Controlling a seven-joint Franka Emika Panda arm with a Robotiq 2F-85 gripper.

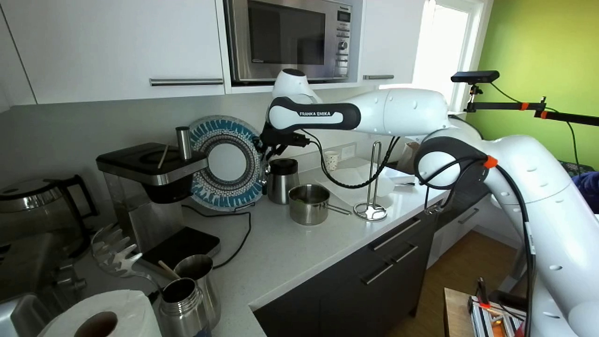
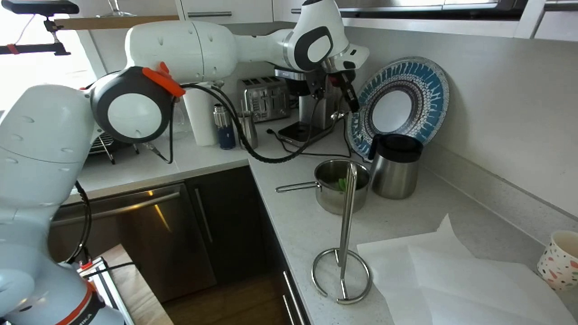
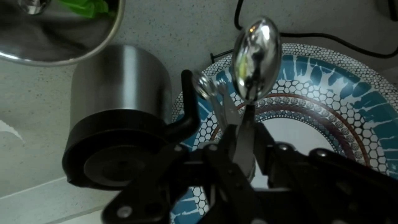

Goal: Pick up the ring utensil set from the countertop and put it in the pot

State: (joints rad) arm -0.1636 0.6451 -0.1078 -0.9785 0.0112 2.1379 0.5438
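Note:
The ring utensil set [image 3: 256,59] shows in the wrist view as a shiny spoon with smaller utensils beside it. My gripper [image 3: 245,130] is shut on its flat handle end, spoon bowl pointing away from the fingers. In both exterior views the gripper [image 1: 266,152] [image 2: 341,97] is raised above the counter, near the patterned plate; the utensils are too small and dark there to make out clearly. The steel pot [image 1: 309,210] [image 2: 334,201] stands upright on the counter, apart from the gripper. Its rim [image 3: 107,40] shows at the wrist view's upper left. Something green lies inside.
A steel jug with black lid [image 1: 283,187] [image 2: 397,174] [image 3: 121,84] stands beside the pot. The blue-and-white plate [image 1: 250,182] [image 2: 435,95] leans against the wall. A wire stand [image 1: 371,213] [image 2: 347,225], white paper [image 2: 460,280] and coffee machine [image 1: 149,178] are on the counter.

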